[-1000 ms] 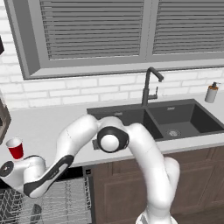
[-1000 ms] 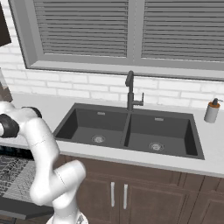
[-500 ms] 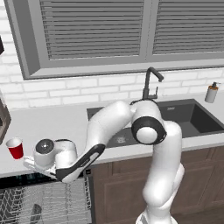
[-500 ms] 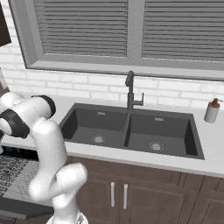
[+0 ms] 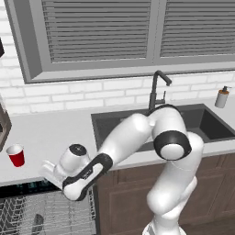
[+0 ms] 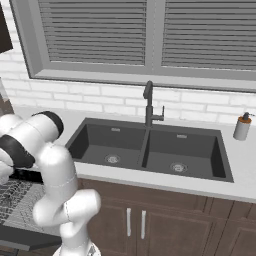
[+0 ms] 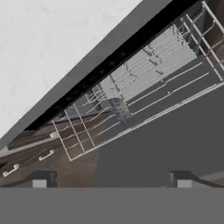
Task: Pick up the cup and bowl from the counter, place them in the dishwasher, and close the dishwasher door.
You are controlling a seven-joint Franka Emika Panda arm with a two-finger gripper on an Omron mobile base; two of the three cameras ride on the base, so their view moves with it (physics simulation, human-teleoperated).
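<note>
The red cup (image 5: 16, 155) stands upright on the light counter (image 5: 50, 131) at the far left, apart from my hand. Below the counter edge the dishwasher (image 5: 27, 187) is open, its wire rack (image 5: 50, 213) pulled out. A dark grey rounded thing that looks like the bowl (image 7: 118, 109) stands on edge among the wires, and the left base view has the same bowl (image 5: 36, 223). The dishwasher door (image 7: 175, 144) lies open and flat. My gripper (image 7: 111, 183) hangs over rack and door, open and holding nothing, right of the cup at counter-edge height.
A dark double sink (image 5: 137, 126) with a black faucet (image 5: 157, 89) is set in the counter to the right. A tan soap dispenser (image 5: 222, 97) stands at the far right by the wall. Brown cabinets (image 6: 165, 225) run under the sink. My arm's elbow hangs over the sink's front.
My hand has swung rightward from above the rack's left side to the counter edge. The elbow has swept right in front of the sink. The cup has not moved.
</note>
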